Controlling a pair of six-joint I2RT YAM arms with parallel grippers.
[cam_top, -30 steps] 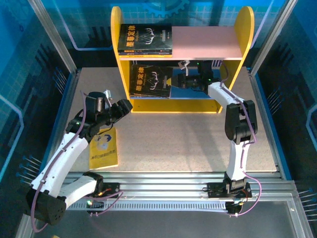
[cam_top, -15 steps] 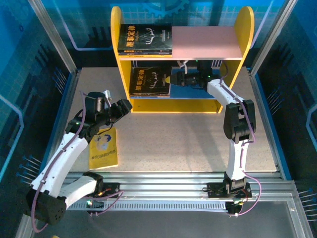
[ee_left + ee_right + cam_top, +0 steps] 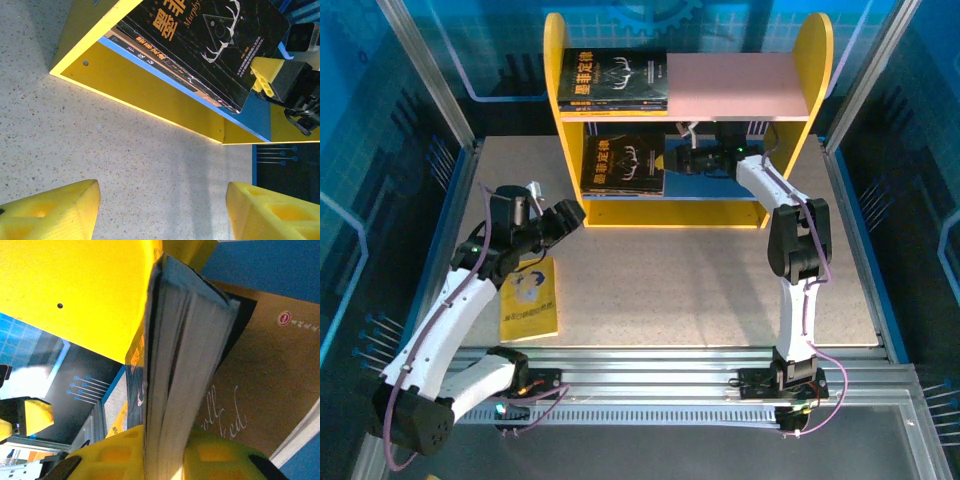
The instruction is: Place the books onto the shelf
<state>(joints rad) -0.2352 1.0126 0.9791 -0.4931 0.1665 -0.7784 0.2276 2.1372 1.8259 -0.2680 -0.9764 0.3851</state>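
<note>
Waiting on table (image 3: 720,280), left side: one yellow book (image 3: 530,298), not yet shelved; on shelf (image 3: 556,95), top stack (image 3: 615,78) lies on pink board (image 3: 740,85), bottom stack (image 3: 623,163) on blue board (image 3: 252,117); left gripper (image 3: 568,215) hovers between yellow book and shelf, jaws apart, empty; right arm stretched into lower tier, right gripper (image 3: 672,158) clenched on bottom stack's edge

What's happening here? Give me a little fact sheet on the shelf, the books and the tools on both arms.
Shelf: yellow sides, two boards
Upper board: black books stacked flat at the left end
Lower board: antler book on top of other books
Right tool: closed on the antler book's edge
Left tool: open, empty, over the table
Table: yellow book lying flat, not yet shelved
</note>
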